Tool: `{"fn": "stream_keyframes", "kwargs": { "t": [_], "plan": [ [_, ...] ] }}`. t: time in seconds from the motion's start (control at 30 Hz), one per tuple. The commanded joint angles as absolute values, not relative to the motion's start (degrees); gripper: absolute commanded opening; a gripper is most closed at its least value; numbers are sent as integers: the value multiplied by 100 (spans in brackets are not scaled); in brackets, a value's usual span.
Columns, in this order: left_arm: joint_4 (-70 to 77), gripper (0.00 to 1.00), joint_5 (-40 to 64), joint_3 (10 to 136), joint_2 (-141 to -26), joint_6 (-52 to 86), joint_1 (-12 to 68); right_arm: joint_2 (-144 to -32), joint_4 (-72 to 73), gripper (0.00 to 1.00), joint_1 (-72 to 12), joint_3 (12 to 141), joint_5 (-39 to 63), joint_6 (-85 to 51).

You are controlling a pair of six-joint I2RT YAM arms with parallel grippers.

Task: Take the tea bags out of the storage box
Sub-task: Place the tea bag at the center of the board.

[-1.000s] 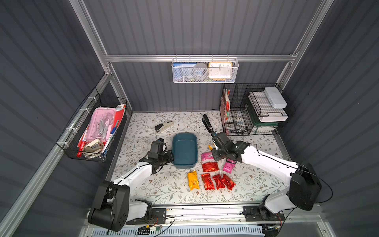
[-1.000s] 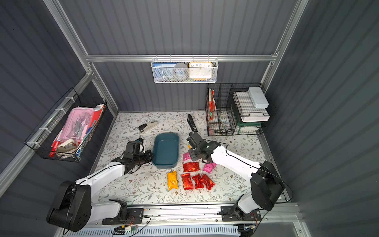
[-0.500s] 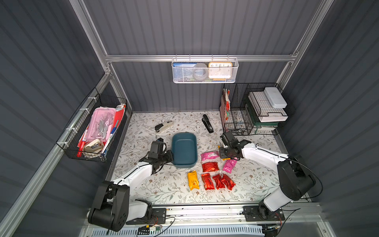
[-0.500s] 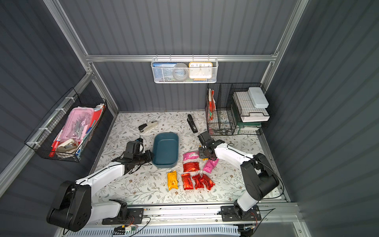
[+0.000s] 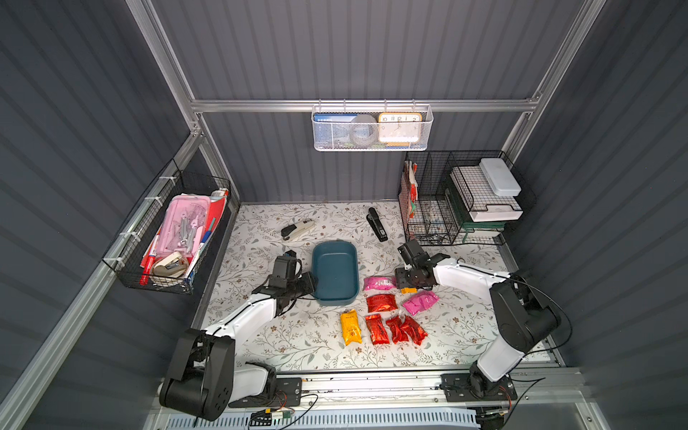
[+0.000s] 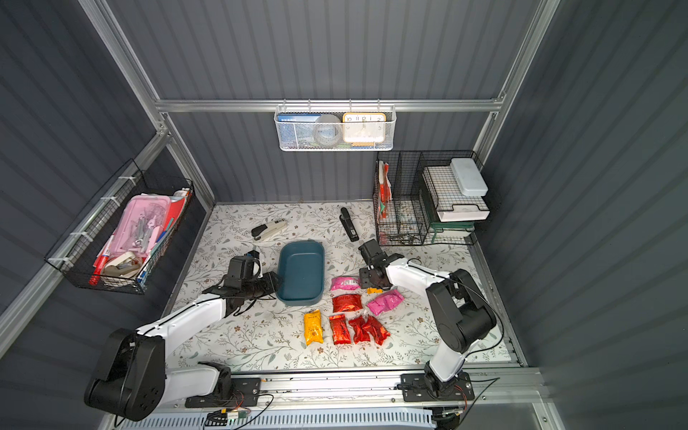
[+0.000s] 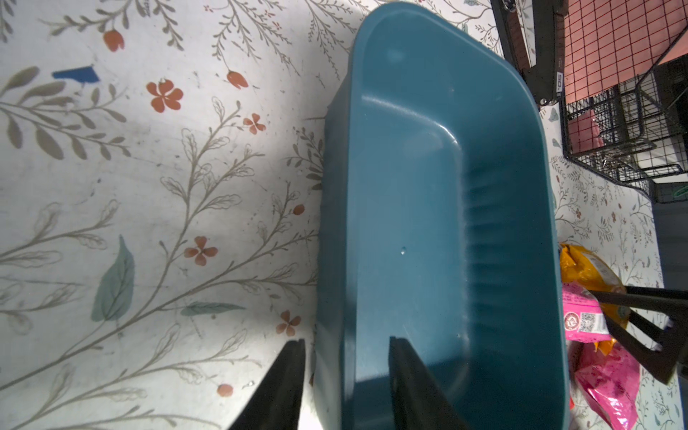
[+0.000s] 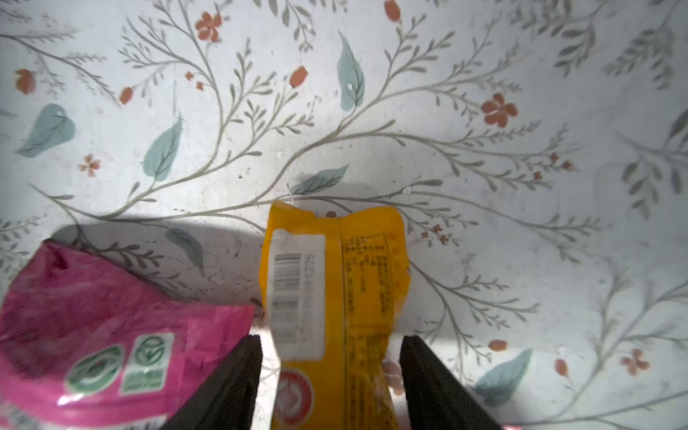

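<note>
Centre frame is filled by the shallow dark teal plastic storage box [image 5: 335, 273], its lower left wall straddled, with gaps, by the left gripper [image 7: 346, 344]. Right of and below it the way is blocked by red, pink and orange-yellow foil tea bags [image 5: 381, 303], one lying between the parted jaws of the right gripper [image 8: 329, 342]. Open floral table mat [image 5: 294, 338] is left at lower left and lower right. Above, room is narrowed by a black stapler [image 5: 376, 224], a white-and-black stapler [image 5: 298, 230] and a black wire-mesh rack [image 5: 428, 216].

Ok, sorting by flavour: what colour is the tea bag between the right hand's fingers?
The tea bag is orange-yellow; the right wrist view shows it best.
</note>
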State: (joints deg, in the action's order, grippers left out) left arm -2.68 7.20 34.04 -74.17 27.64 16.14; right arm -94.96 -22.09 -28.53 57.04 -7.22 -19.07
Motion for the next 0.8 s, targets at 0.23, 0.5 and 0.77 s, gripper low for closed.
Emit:
{"fn": "stream_keyframes", "kwargs": {
  "t": [0.23, 0.5, 0.77],
  "plan": [
    [-550, 51, 200, 3521, -6800, 2983, 1608, -7754, -2273, 71, -2811, 5219, -1694, -1966],
    [-638, 60, -1127, 3179, -5719, 3810, 1608, -6331, -1144, 74, -2433, 4052, -3427, -1945],
    [-346, 86, -2448, 3005, -5582, 3813, 1604, -6177, 864, 75, -1527, 2859, -4331, -1406]
  ]
}}
